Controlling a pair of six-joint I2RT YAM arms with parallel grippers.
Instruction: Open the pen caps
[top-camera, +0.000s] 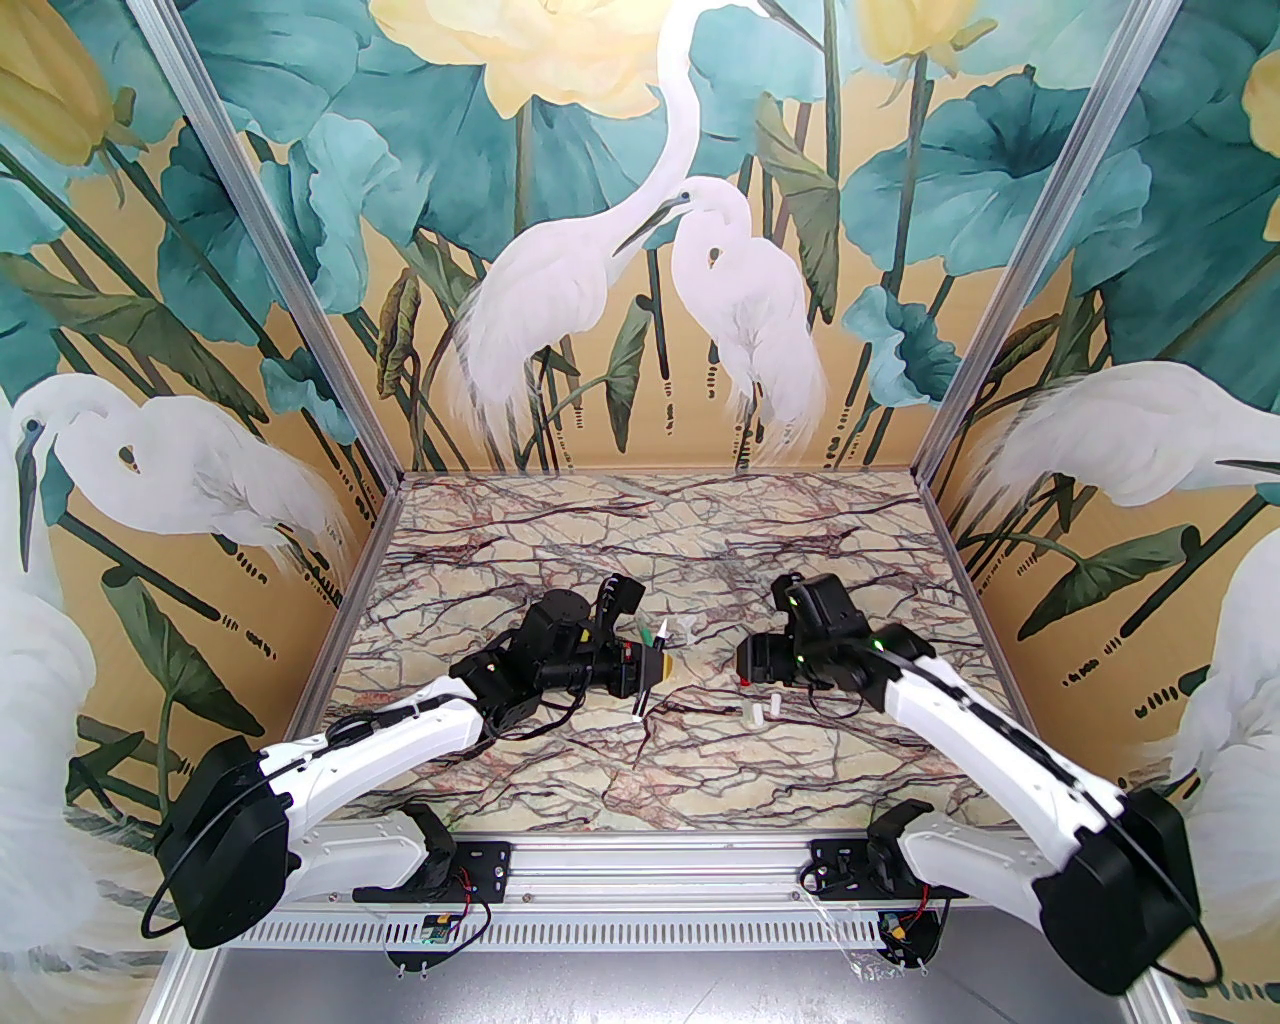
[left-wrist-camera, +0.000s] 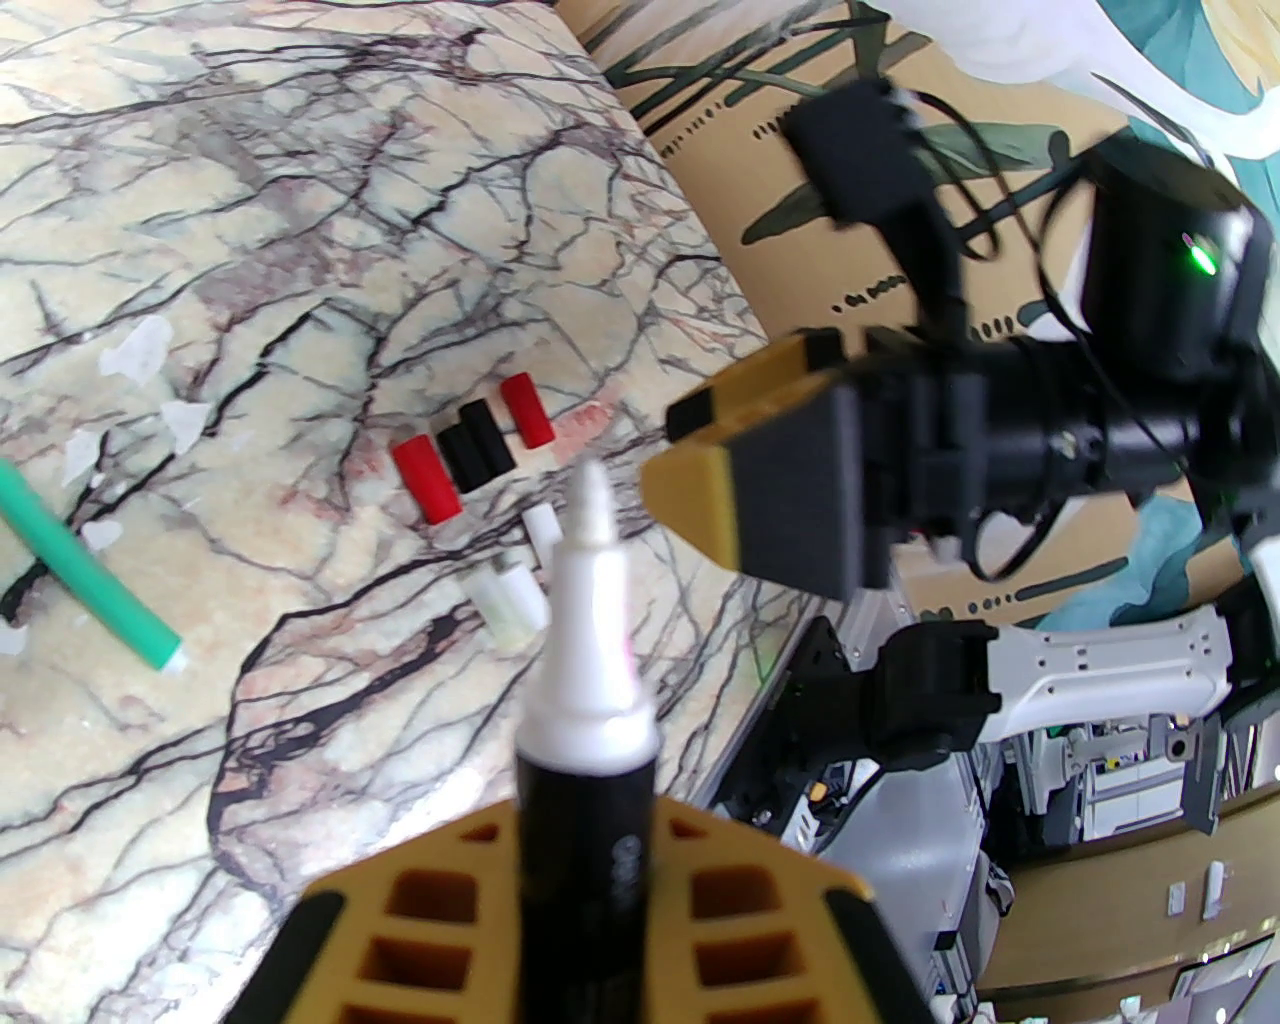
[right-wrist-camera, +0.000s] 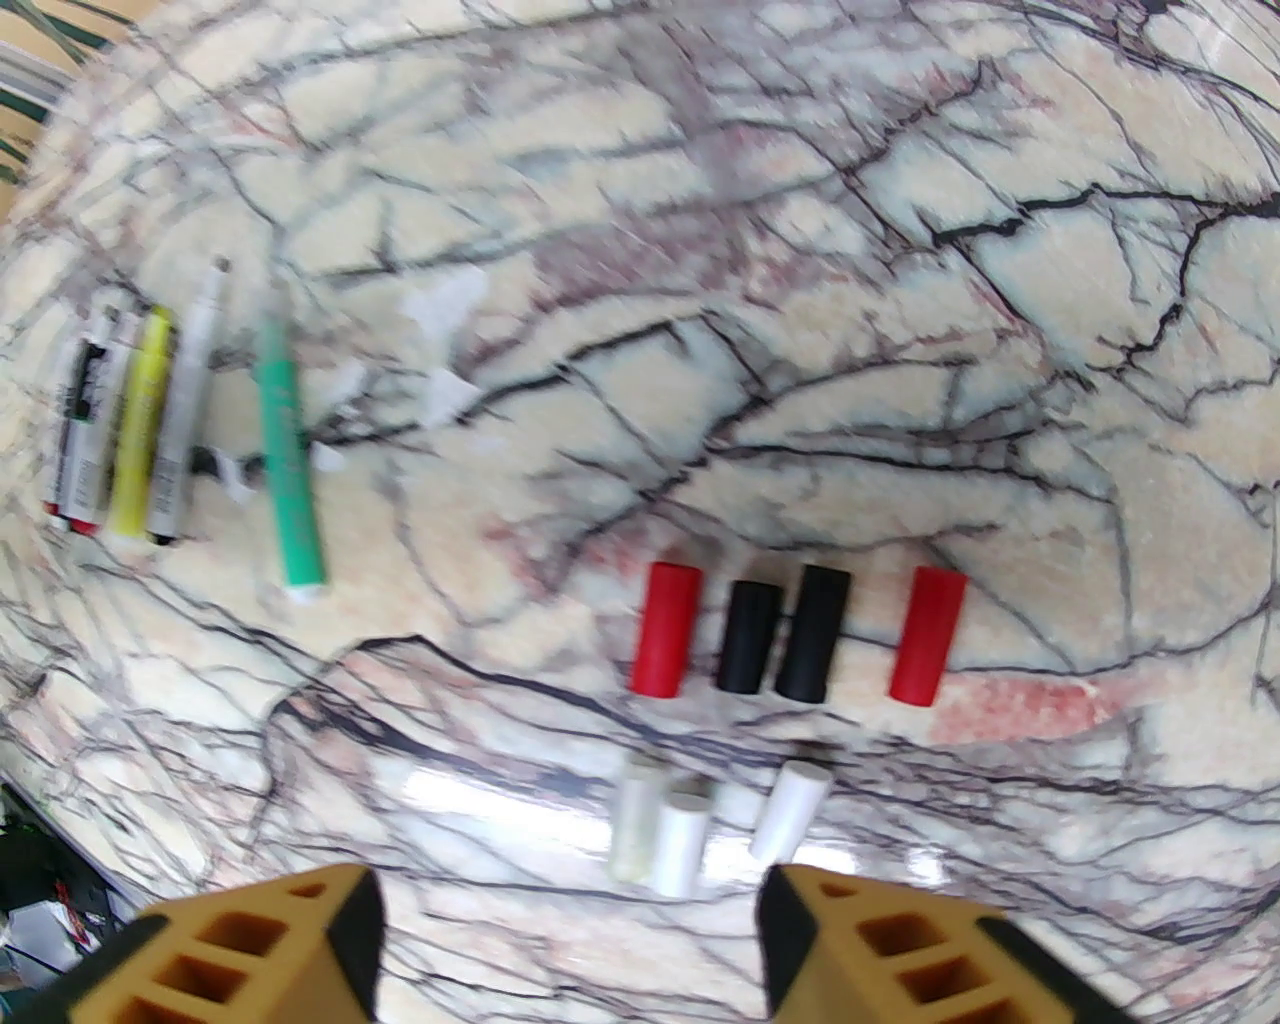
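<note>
**No Writing Legible**

Grey print runs along the black-barrelled pen (left-wrist-camera: 588, 840), right of the green pen (left-wrist-camera: 85, 575), but it is too blurred to read. Left of the green pen, a white pen (right-wrist-camera: 90, 440) bears dark marks, equally unreadable.

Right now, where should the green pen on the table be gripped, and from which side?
Probably at mid-barrel, coming from straight above with the jaws across its width. The green pen lies flat, apart from the row of other pens, so both of its long sides look free.
</note>
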